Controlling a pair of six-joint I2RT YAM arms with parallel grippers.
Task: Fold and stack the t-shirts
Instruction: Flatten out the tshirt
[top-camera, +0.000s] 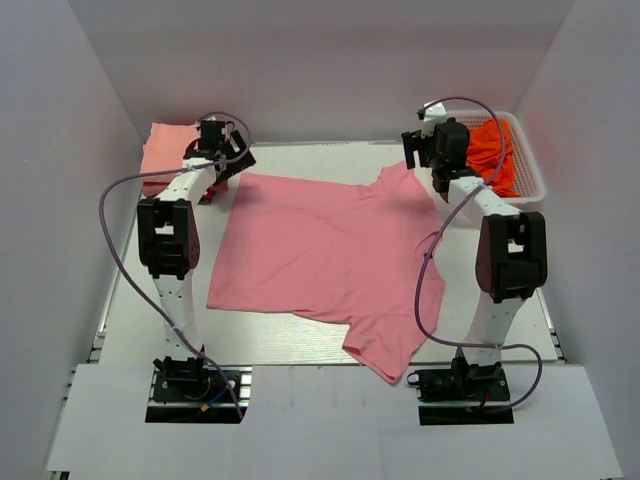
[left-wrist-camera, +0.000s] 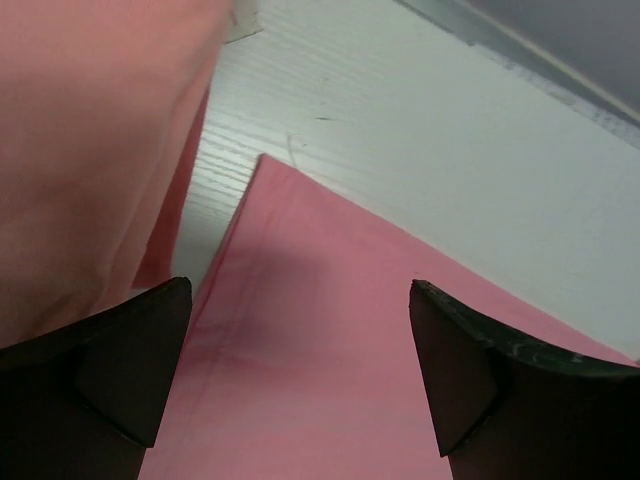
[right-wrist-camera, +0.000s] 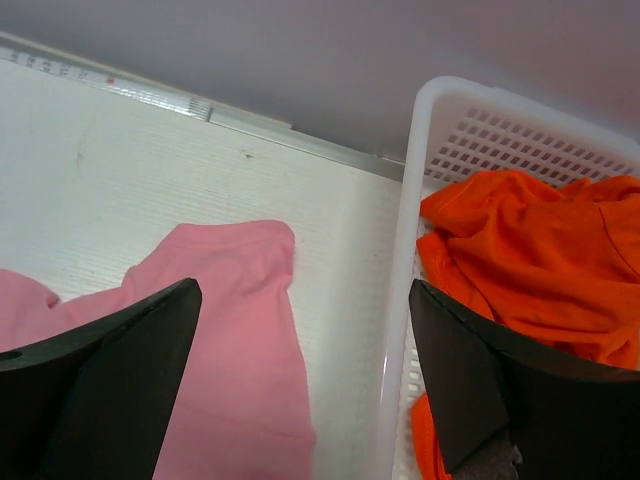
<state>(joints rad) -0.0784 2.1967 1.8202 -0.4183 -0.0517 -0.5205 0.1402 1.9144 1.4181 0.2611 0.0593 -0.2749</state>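
Top external, pink t-shirt (top-camera: 320, 250), near edge unobstructed

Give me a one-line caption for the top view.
Rose-pink t-shirt spread flat, left gripper and right gripper open at its far edge; orange shirts in the basket.

White lattice plastic basket (top-camera: 537, 172) at far-right corner of tbl, close to back and right walls. Smooth solid rim, perforated sides. Tbl (top-camera: 285, 335) is white w/ faint lengthwise grain. Metal rail (right-wrist-camera: 150, 97) runs along tbl's far edge, small markings on it, illegible. Plain white enclosure walls (top-camera: 320, 70) on left, back and right. White flat panel (top-camera: 330, 425) covers near edge.
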